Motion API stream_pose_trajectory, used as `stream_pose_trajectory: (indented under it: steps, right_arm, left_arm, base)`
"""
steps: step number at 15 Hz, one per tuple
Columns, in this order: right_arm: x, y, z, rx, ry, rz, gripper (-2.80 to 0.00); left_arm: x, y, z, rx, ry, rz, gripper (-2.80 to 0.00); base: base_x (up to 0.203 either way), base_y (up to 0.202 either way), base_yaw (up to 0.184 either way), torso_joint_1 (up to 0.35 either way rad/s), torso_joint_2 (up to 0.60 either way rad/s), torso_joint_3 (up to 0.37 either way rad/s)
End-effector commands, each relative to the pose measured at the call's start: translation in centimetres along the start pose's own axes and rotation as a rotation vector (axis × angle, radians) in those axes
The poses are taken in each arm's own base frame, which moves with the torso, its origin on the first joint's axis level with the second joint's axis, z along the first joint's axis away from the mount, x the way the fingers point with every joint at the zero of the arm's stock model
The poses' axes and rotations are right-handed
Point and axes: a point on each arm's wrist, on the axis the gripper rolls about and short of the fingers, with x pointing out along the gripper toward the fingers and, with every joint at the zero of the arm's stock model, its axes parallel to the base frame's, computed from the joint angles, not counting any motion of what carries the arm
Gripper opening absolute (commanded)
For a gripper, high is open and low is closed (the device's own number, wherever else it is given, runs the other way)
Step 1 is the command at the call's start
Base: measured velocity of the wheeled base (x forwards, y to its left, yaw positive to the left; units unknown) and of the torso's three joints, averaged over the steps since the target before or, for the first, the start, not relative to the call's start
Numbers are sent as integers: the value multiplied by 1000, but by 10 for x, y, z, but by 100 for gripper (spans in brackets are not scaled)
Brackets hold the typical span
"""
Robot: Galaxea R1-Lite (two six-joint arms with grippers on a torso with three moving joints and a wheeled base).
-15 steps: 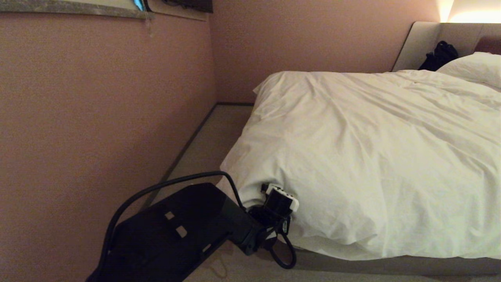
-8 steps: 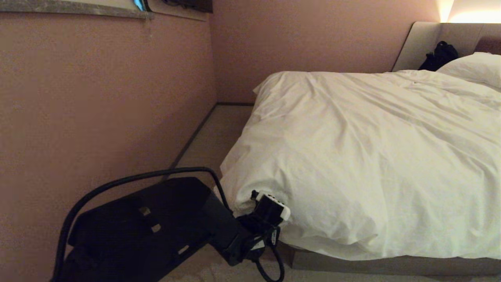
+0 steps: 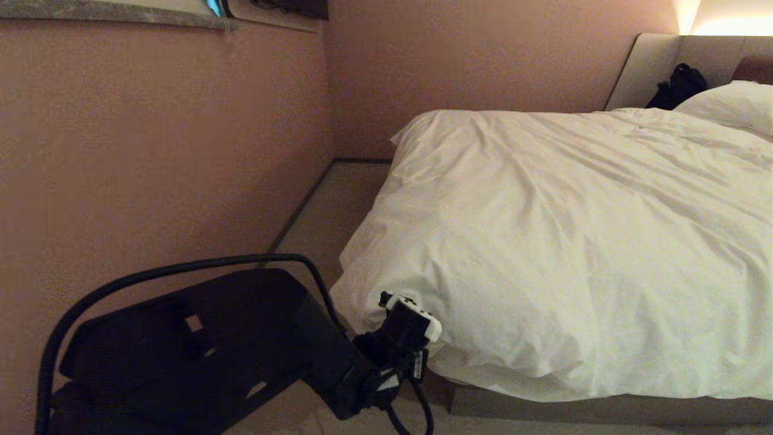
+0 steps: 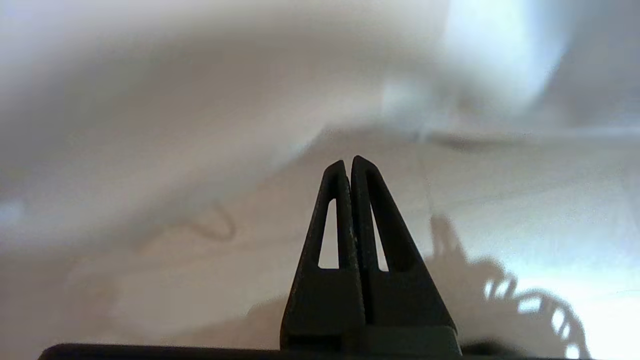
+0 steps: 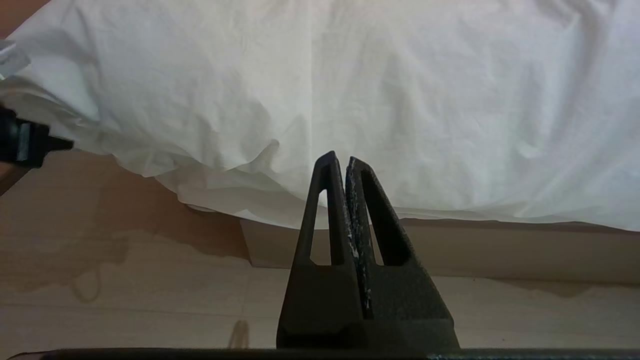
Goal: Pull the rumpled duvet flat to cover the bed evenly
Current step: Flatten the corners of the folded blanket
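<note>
Presently our left gripper [image 4: 348, 161], jaws pressed together with nothing between them, sits beside the duvet [image 3: 574, 241] corner; our right gripper [image 5: 340, 159], likewise closed and empty, hangs above the floor [image 5: 125, 280] by the bed [image 3: 604, 409] base.

left tool [image 4: 348, 162] tips against blurred duvet [image 4: 200, 100]; bed [image 3: 604, 409] cut off

Plain dusty-pink walls [image 3: 157, 151] meet in a corner at the far left. A dark skirting strip [image 3: 302, 205] runs along their base above pale beige flooring [image 3: 335, 205]. High on the left wall sits a grey ledge [image 3: 109, 12], perhaps a sill. Warm lamplight [image 3: 724, 18] glows at far right.
</note>
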Motion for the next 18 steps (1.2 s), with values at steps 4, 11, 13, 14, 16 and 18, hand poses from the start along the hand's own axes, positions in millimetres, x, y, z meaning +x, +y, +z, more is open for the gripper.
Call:
stream_pose_trajectory:
  steps: [4, 11, 13, 14, 16, 18]
  right_arm:
    - [0, 0, 0, 0, -1, 0, -280]
    - [0, 0, 0, 0, -1, 0, -280]
    - [0, 0, 0, 0, -1, 0, -280]
    - [0, 0, 0, 0, -1, 0, -280]
    - [0, 0, 0, 0, -1, 0, -280]
    - [0, 0, 0, 0, -1, 0, -280]
  left_arm:
    - [23, -10, 3, 1, -17, 0, 0]
    - [49, -26, 4, -19, 46, 83, 0]
    - [53, -28, 2, -21, 53, 88, 0]
    - [55, -31, 1, -17, 52, 84, 0]
    - [60, -35, -1, -14, 50, 80, 0]
    - [64, -38, 2, -20, 34, 74, 0]
  base:
    - [0, 0, 0, 0, 0, 0]
    - [0, 0, 0, 0, 0, 0]
    - [0, 0, 0, 0, 0, 0]
    - [0, 0, 0, 0, 0, 0]
    - [0, 0, 0, 0, 0, 0]
    - [0, 0, 0, 0, 0, 0]
